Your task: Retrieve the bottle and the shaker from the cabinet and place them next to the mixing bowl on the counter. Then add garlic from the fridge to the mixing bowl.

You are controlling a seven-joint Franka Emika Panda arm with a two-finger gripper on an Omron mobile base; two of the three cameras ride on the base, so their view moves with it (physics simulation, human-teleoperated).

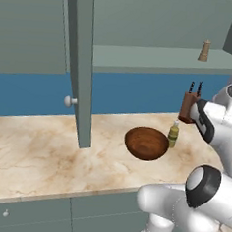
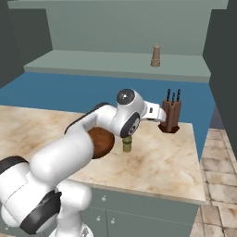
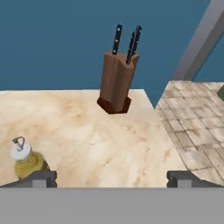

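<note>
The olive-green bottle [image 1: 173, 135] [image 2: 127, 144] [image 3: 26, 159] stands upright on the marble counter [image 1: 46, 152], just right of the dark wooden mixing bowl [image 1: 146, 143] [image 2: 102, 141]. On the shelf of the open cabinet [image 1: 157, 59], high at the back right, stands the tan shaker [image 1: 205, 51] [image 2: 156, 56]. My gripper [image 2: 159, 113] [image 3: 111, 179] hovers above the counter between the bottle and the knife block. It is open, with nothing between its fingers. The fridge and the garlic are out of view.
A brown knife block [image 1: 189, 105] [image 2: 170, 113] [image 3: 116, 81] sits at the counter's back right corner. The cabinet door [image 1: 83, 61] hangs open over the counter, left of the bowl. The counter ends just right of the block, with tiled floor [image 3: 192, 131] beyond.
</note>
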